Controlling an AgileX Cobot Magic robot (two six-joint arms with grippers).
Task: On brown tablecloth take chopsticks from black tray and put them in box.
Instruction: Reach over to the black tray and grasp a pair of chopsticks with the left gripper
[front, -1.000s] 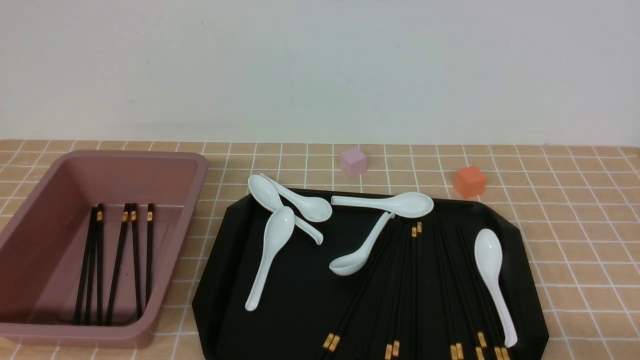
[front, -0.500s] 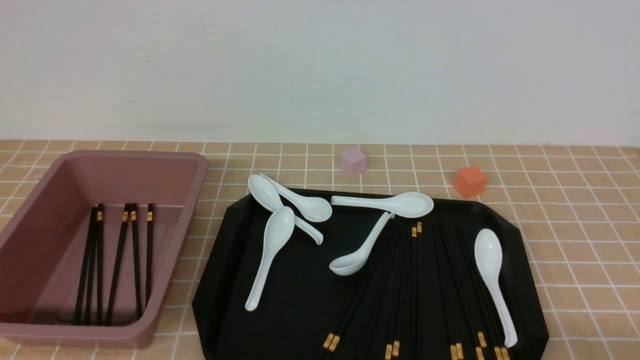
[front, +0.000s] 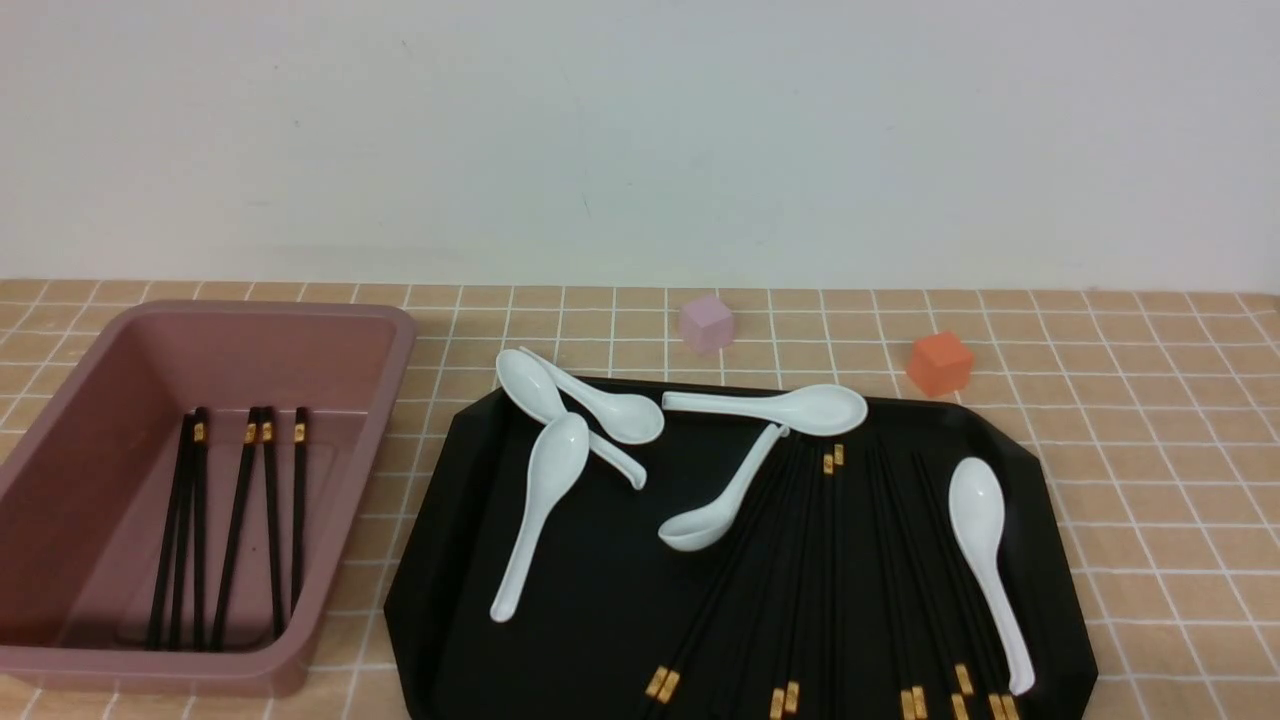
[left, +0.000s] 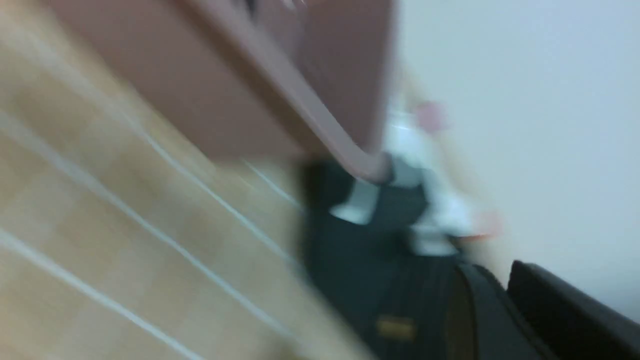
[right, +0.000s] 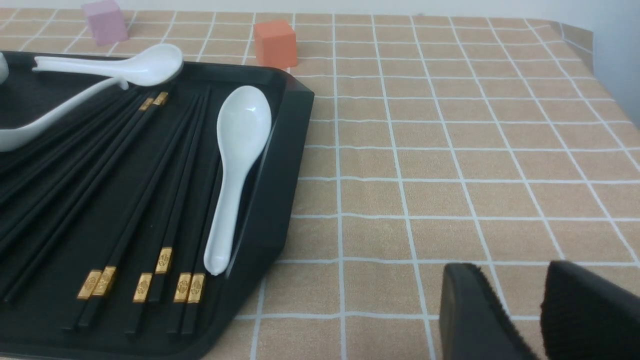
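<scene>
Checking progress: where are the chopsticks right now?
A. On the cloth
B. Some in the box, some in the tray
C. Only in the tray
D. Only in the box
B: several chopsticks lie inside the box, and more lie fanned out on the tray.

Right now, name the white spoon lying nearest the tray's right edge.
The lone spoon right of the chopsticks, along the black tray's right rim, bowl pointing away from the robot. The other five lie further left.
</scene>
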